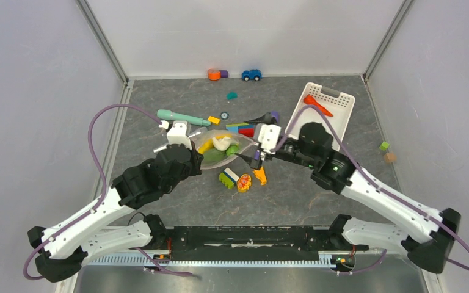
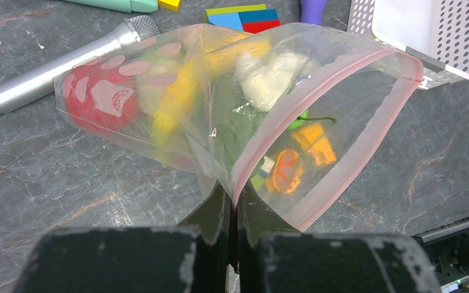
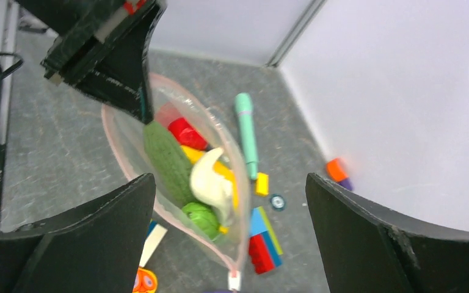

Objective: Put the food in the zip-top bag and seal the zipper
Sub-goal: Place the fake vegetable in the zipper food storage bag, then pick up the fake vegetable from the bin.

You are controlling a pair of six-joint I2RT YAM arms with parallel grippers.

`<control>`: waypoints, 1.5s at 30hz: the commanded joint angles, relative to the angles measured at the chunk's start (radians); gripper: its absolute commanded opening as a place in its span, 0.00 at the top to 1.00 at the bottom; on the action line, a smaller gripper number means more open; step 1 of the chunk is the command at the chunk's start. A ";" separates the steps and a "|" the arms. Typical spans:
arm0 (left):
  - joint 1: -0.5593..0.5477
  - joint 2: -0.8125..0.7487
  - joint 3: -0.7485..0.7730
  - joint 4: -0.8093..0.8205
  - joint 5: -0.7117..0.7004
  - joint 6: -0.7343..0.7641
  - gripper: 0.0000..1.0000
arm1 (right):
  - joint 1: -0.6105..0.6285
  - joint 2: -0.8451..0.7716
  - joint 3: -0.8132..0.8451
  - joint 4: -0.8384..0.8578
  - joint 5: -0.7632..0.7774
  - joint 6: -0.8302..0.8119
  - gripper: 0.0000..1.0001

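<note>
Left hand [image 2: 233, 198]: fingers pressed together, clamped on the zipper [image 2: 342, 101] at the near end of the bag's mouth.
Right hand [image 3: 232, 244]: fingers spread wide, gripping nothing; the other end of the mouth hangs between them.
Zip-top bag [image 2: 220, 91]: held up between the two arms at mid-surface, its mouth gaping open and the pink strip unjoined.
Food inside: a red tomato [image 2: 98, 101] at the closed end, then a yellow banana [image 2: 177, 97], a beige piece [image 2: 269, 73], a long green cucumber [image 3: 168, 162] and a round green cabbage [image 3: 198, 217].
Outside the bag: a red spoon-like utensil lies in the white slotted basket [image 1: 342, 119].
Around the bag: a silver toy microphone [image 2: 55, 67] just beside it, and building blocks [image 1: 239, 129] and a teal stick [image 1: 183, 116] beyond.
Surface [image 1: 293, 195]: dark grey, marbled.
</note>
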 commanded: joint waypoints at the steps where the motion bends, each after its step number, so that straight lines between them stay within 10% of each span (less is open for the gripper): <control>1: 0.005 0.001 0.013 0.033 0.005 0.023 0.98 | -0.004 -0.090 -0.034 0.045 0.180 -0.050 0.02; 12: 0.006 0.004 0.011 0.033 0.005 0.024 0.98 | -0.112 -0.020 0.009 0.065 0.535 -0.075 0.02; 32: 0.005 0.012 0.010 0.033 -0.011 0.031 0.98 | -0.641 0.557 0.237 0.103 0.480 0.092 0.02; 45: 0.007 0.029 0.011 0.039 -0.010 0.040 0.98 | -0.744 0.855 0.342 0.153 0.506 0.128 0.02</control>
